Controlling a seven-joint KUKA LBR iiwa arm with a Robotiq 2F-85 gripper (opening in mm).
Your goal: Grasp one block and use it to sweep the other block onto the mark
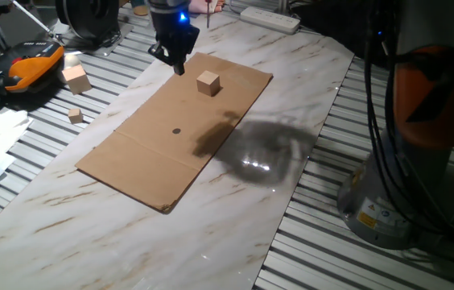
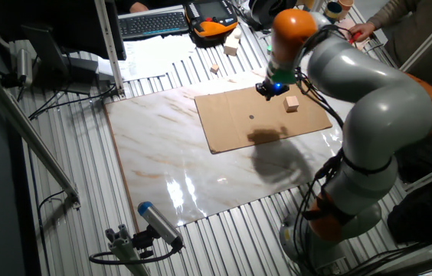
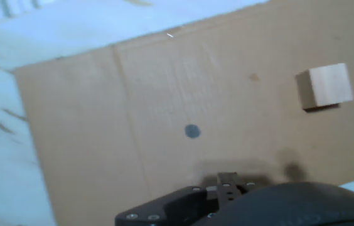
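Observation:
A light wooden cube [image 1: 208,82] sits on the brown cardboard sheet [image 1: 142,165], near its far end. It also shows in the other fixed view [image 2: 292,103] and at the right of the hand view [image 3: 325,86]. The mark [image 1: 176,131] is a small dark dot near the cardboard's middle; it also shows in the other fixed view [image 2: 251,117] and the hand view [image 3: 192,130]. My gripper [image 1: 179,66] hangs over the cardboard's far corner, left of the cube and apart from it; it also shows in the other fixed view [image 2: 271,90]. Its fingers look dark and narrow. They hold nothing.
The cardboard lies on a marble-patterned board [image 1: 235,209] over a slatted table. Two more wooden blocks, a large one [image 1: 76,78] and a small one [image 1: 76,116], lie off the board at the left. A black-and-orange device [image 1: 26,64], papers and a power strip [image 1: 270,18] lie around the far edge.

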